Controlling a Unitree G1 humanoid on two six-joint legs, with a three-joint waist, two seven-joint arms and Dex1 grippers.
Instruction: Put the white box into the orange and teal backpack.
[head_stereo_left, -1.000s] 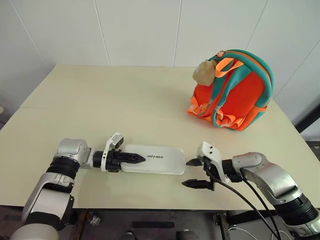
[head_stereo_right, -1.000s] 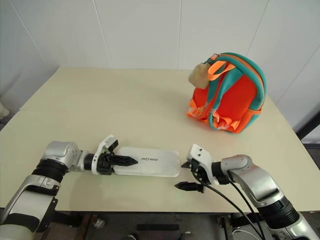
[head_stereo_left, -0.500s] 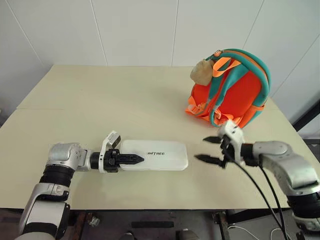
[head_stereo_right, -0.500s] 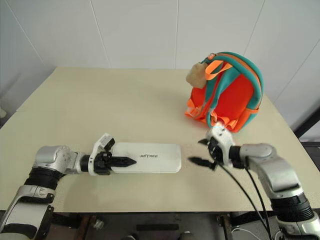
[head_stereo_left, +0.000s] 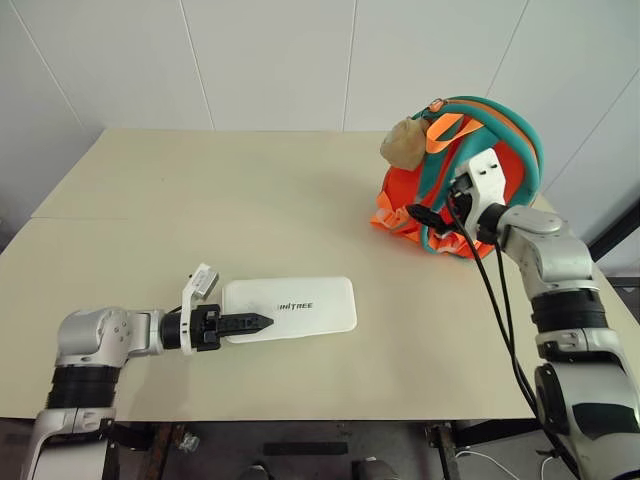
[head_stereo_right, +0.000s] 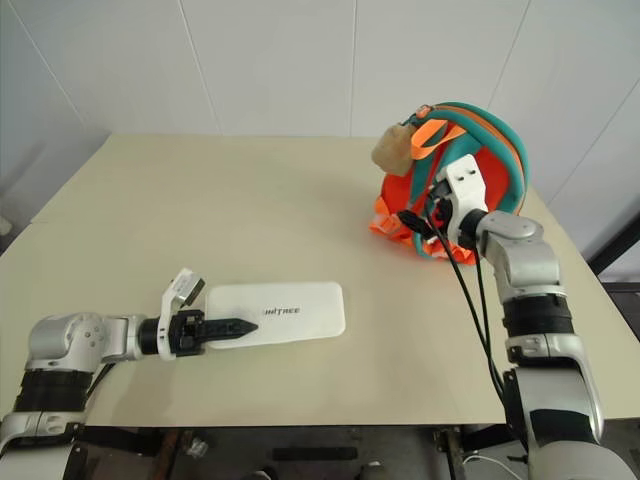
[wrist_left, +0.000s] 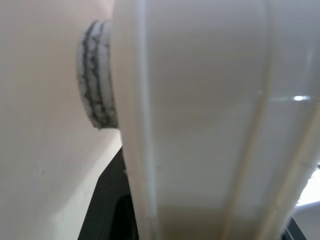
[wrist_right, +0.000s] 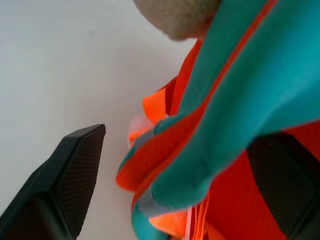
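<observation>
- The left fingers (head_stereo_left: 262, 321) grasp the end of the white box (head_stereo_left: 290, 307); "UNITREE" is written just past their tips.
- The right fingers (head_stereo_left: 424, 213) are spread wide around a teal strap of the orange and teal backpack (head_stereo_left: 500, 175).

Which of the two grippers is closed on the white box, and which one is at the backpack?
The left gripper is closed on the white box. The right gripper, jaws open, reaches the orange and teal backpack straps.

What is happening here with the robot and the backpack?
The robot's left gripper is shut on one end of the white box, which it holds just above the table. Its right gripper is open at the teal straps of the orange and teal backpack. The box is not yet in the backpack.
</observation>
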